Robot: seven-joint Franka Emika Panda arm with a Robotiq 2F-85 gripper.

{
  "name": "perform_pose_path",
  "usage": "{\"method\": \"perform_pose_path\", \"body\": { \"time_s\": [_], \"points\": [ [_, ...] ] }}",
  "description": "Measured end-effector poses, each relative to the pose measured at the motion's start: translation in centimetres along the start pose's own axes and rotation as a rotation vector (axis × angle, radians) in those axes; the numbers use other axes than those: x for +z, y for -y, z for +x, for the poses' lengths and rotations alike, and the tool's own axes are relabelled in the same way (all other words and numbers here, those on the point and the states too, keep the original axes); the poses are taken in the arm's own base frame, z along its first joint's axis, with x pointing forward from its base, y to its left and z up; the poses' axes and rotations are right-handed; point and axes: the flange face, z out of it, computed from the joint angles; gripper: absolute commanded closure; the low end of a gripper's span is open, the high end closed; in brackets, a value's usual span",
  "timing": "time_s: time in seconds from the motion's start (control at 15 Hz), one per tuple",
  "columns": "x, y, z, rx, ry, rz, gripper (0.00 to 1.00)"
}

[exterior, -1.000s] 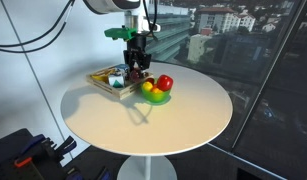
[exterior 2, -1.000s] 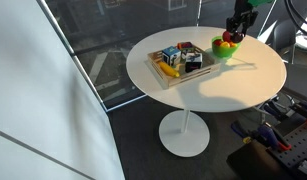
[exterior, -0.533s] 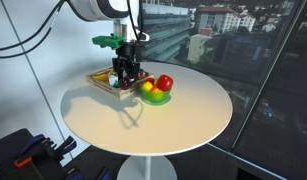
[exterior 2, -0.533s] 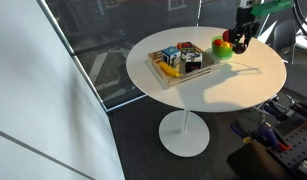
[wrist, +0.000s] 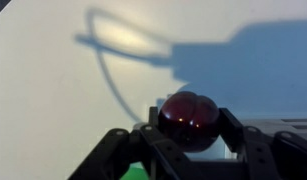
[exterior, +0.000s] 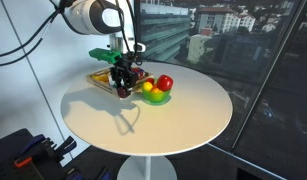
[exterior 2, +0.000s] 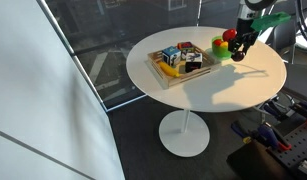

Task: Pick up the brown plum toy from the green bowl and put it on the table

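My gripper [wrist: 190, 122] is shut on the brown plum toy [wrist: 189, 118], a dark maroon round fruit held between the black fingers above the cream-white table [wrist: 63, 110]. In both exterior views the gripper [exterior: 122, 86] [exterior 2: 237, 52] hangs just beside the green bowl [exterior: 158, 97] [exterior 2: 223, 52], a little above the tabletop [exterior: 163, 125] [exterior 2: 208, 95]. The bowl holds a shiny red fruit [exterior: 165, 82] and a yellow fruit [exterior: 150, 91]. A sliver of green shows at the bottom of the wrist view [wrist: 133, 173].
A rectangular wooden tray [exterior 2: 163, 72] [exterior: 99, 78] with several small toys stands next to the bowl. Dark glass windows surround the table. A black cart with tools [exterior: 28, 150] stands by the table's base.
The gripper has carried the plum away from the bowl, sideways and lower, towards the open tabletop. The bowl's red and yellow fruits have not moved.
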Motion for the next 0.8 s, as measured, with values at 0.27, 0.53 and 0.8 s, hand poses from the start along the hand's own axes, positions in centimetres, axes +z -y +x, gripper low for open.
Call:
{"method": "perform_pose_path", "body": {
  "time_s": [0.27, 0.53, 0.8],
  "points": [
    [1.2, 0.0, -0.2, 0.000, -0.010, 0.002, 0.64],
    [2.7, -0.1, -0.2, 0.002, 0.009, 0.000, 0.64],
    [4.1, -0.4, -0.2, 0.008, 0.037, -0.002, 0.64]
  ]
}}
